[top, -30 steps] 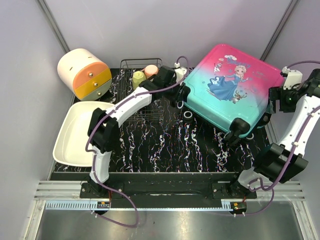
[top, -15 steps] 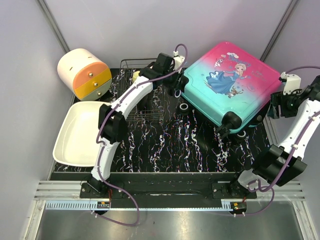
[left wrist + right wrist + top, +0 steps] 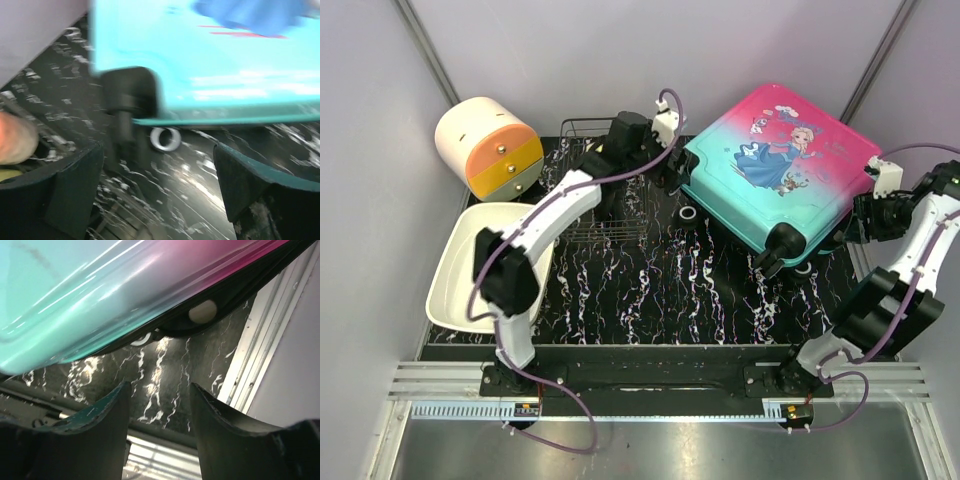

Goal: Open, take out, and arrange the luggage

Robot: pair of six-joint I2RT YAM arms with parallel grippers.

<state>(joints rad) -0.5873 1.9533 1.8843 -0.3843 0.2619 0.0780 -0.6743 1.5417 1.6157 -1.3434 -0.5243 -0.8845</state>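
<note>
Opening step. The suitcase point(image 3: 775, 185) lies shut, lid up, far right on the tabletop point(image 3: 650, 280). Left gripper point(image 3: 157, 170) open at its left corner, right gripper point(image 3: 160, 395) open at its right edge. Next: locate the zipper pull.

Black, white-veined table point(image 3: 660, 290).
1 o'clock: luggage point(image 3: 770, 190), shut, print side up, wheels toward 6 o'clock.
10 o'clock: white-and-orange round drawer box point(image 3: 488, 147), at far left corner.
11–12 o'clock: wire rack point(image 3: 582, 128), near luggage's left side.
8–9 o'clock: white tray point(image 3: 455, 290), overhanging left edge.
Near centre: small white ring point(image 3: 689, 216), just beside luggage's near-left corner.
</note>
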